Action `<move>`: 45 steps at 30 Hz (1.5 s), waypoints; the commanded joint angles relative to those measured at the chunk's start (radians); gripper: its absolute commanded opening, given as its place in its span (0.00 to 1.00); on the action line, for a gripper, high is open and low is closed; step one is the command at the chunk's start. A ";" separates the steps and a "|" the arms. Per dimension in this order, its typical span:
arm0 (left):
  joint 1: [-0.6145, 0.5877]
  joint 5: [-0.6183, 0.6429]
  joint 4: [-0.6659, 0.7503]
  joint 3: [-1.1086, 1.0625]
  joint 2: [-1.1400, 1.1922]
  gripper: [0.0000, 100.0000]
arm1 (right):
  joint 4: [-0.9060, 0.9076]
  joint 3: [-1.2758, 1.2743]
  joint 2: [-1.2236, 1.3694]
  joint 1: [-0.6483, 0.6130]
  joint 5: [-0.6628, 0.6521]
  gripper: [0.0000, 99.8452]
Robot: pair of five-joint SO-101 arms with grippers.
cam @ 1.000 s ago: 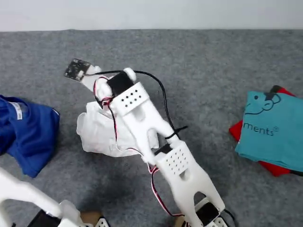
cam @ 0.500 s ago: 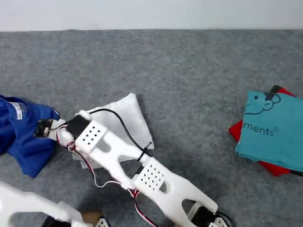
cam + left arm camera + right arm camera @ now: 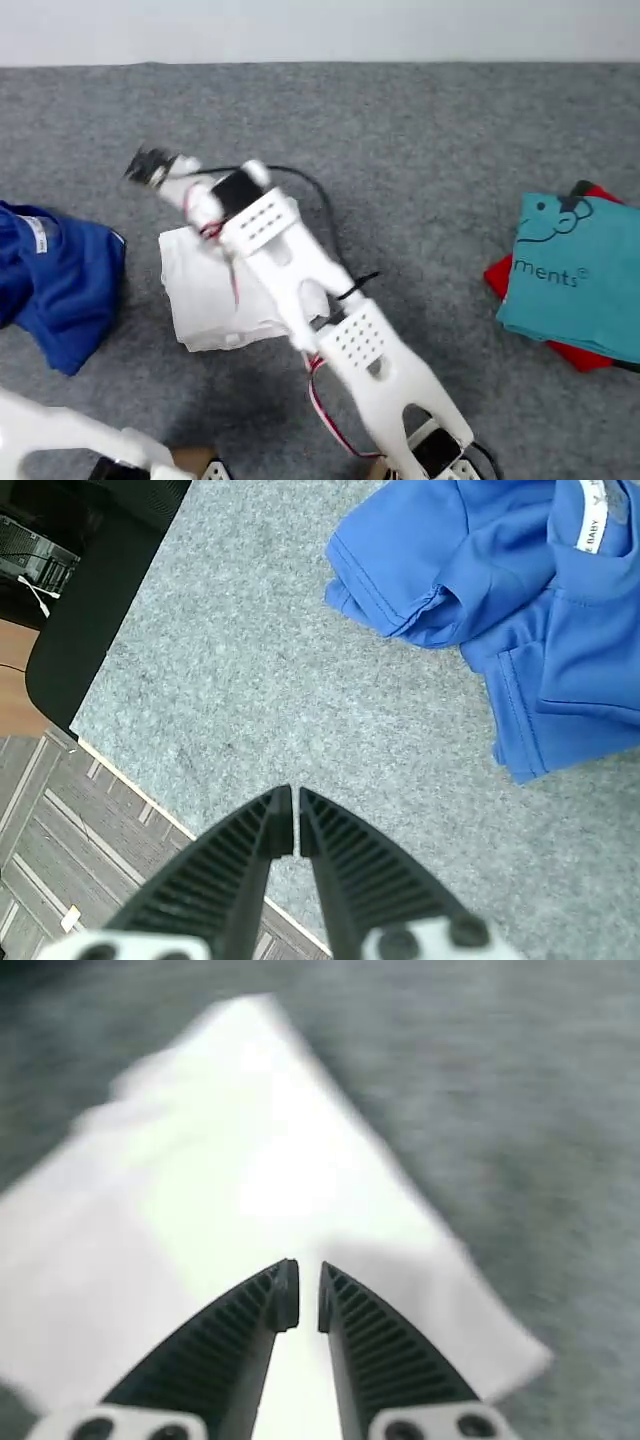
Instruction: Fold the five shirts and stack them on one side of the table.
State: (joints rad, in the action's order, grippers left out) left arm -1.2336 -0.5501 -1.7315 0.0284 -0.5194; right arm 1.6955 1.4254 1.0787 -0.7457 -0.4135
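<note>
Shirts are partly done. A teal shirt (image 3: 575, 275) lies folded on a red shirt (image 3: 500, 275) at one side of the grey table (image 3: 420, 150). A white shirt (image 3: 205, 295) sits in the middle, roughly folded. A blue shirt (image 3: 55, 285) lies in a messy heap, not folded yet. The right gripper (image 3: 299, 1305) hangs over the white shirt, nearly closed, holding nothing. The left gripper (image 3: 296, 825), near the blue shirt, is closed and empty too.

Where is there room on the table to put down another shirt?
Bare table lies between the white shirt and the teal shirt, and all along the far edge. It is crowded around the blue shirt and white shirt, under the right arm.
</note>
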 commanded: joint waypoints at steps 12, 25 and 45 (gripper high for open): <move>-0.006 -0.009 0.009 0.028 -0.028 0.02 | -0.243 0.046 0.194 0.278 0.009 0.06; 0.002 -0.009 0.014 0.028 -0.021 0.02 | -0.050 0.195 0.064 0.107 0.011 0.06; 0.002 -0.009 0.015 0.028 -0.021 0.02 | 0.054 0.226 0.145 -0.196 0.015 0.06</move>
State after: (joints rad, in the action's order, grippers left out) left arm -1.2336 -0.5501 -1.7315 0.0284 -0.5194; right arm 1.7400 1.5804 1.2873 -0.9482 -0.4089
